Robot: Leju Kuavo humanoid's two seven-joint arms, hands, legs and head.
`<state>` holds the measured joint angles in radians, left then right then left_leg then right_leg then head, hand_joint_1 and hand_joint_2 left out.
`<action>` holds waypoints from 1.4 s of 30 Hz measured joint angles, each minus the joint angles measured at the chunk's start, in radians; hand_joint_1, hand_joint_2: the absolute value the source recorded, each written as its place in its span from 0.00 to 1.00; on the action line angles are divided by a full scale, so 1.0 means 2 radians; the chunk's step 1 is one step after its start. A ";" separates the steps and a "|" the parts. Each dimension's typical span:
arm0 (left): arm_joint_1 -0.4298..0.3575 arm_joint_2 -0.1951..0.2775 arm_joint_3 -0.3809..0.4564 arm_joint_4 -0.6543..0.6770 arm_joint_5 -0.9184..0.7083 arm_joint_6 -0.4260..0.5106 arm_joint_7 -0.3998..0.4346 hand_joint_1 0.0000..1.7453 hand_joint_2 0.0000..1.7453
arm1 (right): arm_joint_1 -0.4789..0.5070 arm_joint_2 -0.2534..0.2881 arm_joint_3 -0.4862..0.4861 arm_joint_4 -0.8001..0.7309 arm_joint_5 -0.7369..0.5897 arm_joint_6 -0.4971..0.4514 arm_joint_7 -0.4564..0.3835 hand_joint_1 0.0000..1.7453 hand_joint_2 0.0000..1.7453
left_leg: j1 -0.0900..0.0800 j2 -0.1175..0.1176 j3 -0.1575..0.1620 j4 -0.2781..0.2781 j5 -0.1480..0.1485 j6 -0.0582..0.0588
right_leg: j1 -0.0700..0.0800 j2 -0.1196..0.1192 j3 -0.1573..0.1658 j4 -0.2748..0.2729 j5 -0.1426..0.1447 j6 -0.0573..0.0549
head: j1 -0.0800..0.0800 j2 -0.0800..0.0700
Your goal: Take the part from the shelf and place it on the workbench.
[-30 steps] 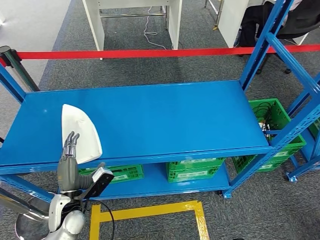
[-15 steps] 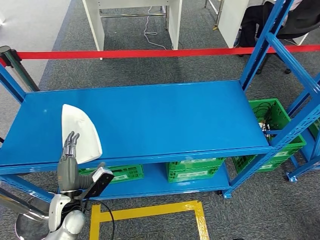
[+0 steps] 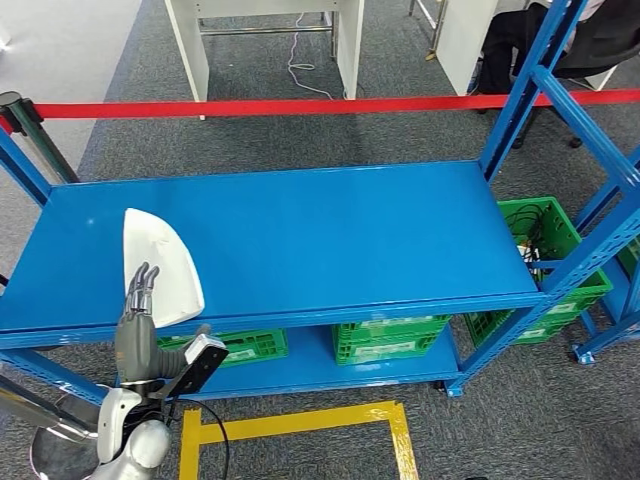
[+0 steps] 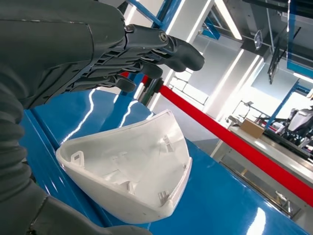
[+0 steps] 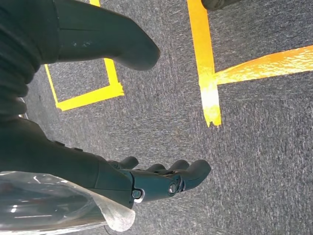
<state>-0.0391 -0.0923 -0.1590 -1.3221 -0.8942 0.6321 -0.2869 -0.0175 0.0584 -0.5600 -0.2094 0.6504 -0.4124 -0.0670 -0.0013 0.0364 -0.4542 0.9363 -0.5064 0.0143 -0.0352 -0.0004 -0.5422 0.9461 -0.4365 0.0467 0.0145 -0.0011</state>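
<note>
A white curved plastic part point(image 3: 160, 263) lies hollow side up on the left end of the blue shelf point(image 3: 302, 235), near its front edge. My left hand point(image 3: 136, 325) is raised at that edge with its fingers point(image 3: 142, 285) stretched over the part's near end; it holds nothing. The left wrist view puts the part point(image 4: 136, 169) just beyond my left hand point(image 4: 92, 54), with the fingers spread above it and a gap between. My right hand point(image 5: 147, 181) hangs over the grey carpet with its fingers apart, holding nothing.
Green crates point(image 3: 389, 335) sit on the lower shelf, with another point(image 3: 551, 260) to the right. A red barrier tape point(image 3: 302, 105) runs behind the shelf. Blue uprights point(image 3: 528, 90) stand at the right. Yellow floor tape point(image 3: 302, 420) marks the carpet in front.
</note>
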 joint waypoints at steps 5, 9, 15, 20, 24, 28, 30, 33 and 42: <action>0.000 0.000 0.000 0.000 0.000 0.000 0.000 0.00 1.00 | 0.000 0.000 0.000 0.000 0.000 0.000 0.000 0.00 0.25 | 0.000 0.000 0.000 0.000 0.000 0.000 | 0.000 0.000 0.000 0.000 0.000 0.000 | 0.000 0.000; -0.005 0.000 0.001 0.006 -0.034 -0.012 0.034 0.00 1.00 | 0.000 0.000 0.000 0.000 0.003 0.005 0.000 0.00 0.00 | 0.000 0.000 0.000 0.000 0.000 0.000 | 0.000 0.000 0.000 0.000 0.000 0.000 | 0.000 0.000; -0.053 -0.003 0.015 0.103 -0.098 -0.002 0.105 0.00 1.00 | -0.005 0.000 0.000 0.000 0.014 0.021 0.000 0.00 0.00 | 0.000 0.000 0.000 0.000 0.001 0.000 | 0.000 0.001 0.000 0.000 0.001 0.000 | 0.000 0.000; -0.054 -0.006 0.023 0.116 -0.076 0.008 0.087 0.00 1.00 | -0.005 0.000 0.000 0.000 0.014 0.021 0.000 0.00 0.00 | 0.000 0.000 0.000 0.000 0.001 0.000 | 0.000 0.001 -0.001 0.001 0.001 0.000 | 0.000 0.000; -0.052 -0.007 0.026 0.116 -0.069 0.006 0.084 0.00 1.00 | -0.006 0.000 0.000 0.000 0.014 0.021 0.000 0.00 0.00 | 0.000 0.000 -0.001 0.000 0.001 0.000 | 0.000 0.000 -0.001 0.001 0.001 0.000 | 0.000 0.000; -0.042 -0.008 0.026 0.103 -0.044 -0.004 0.069 0.00 1.00 | -0.005 0.000 -0.003 0.000 0.016 0.020 0.000 0.00 0.00 | 0.000 0.000 -0.002 0.000 0.001 0.000 | 0.000 0.001 -0.002 0.001 0.001 0.000 | 0.000 0.000; -0.036 -0.008 0.027 0.093 -0.034 -0.007 0.063 0.00 1.00 | -0.005 0.000 -0.006 0.000 0.017 0.020 0.000 0.00 0.00 | 0.000 0.000 -0.002 0.000 0.001 0.000 | 0.000 0.000 -0.002 0.001 0.001 0.000 | 0.000 0.000; -0.029 -0.008 0.027 0.080 -0.029 -0.009 0.060 0.00 1.00 | -0.005 0.000 -0.008 0.000 0.018 0.020 0.000 0.00 0.00 | 0.000 0.000 -0.002 0.000 0.001 0.000 | 0.000 0.000 -0.002 0.001 0.001 0.000 | 0.000 0.000; -0.029 -0.008 0.028 0.073 -0.047 -0.016 0.070 0.00 1.00 | -0.006 0.000 -0.012 0.001 0.025 0.021 0.000 0.00 0.00 | 0.000 0.000 -0.002 0.001 0.001 0.000 | 0.000 0.000 -0.002 0.001 0.001 0.000 | 0.000 0.000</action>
<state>-0.0968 -0.1076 -0.1030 -1.1769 -0.9876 0.5994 -0.1469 -0.0285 0.0586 -0.5846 -0.2083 0.7013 -0.3705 -0.0673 -0.0014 0.0370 -0.4579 0.9374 -0.5047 0.0143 -0.0352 0.0006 -0.5465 0.9479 -0.4347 0.0465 0.0145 -0.0011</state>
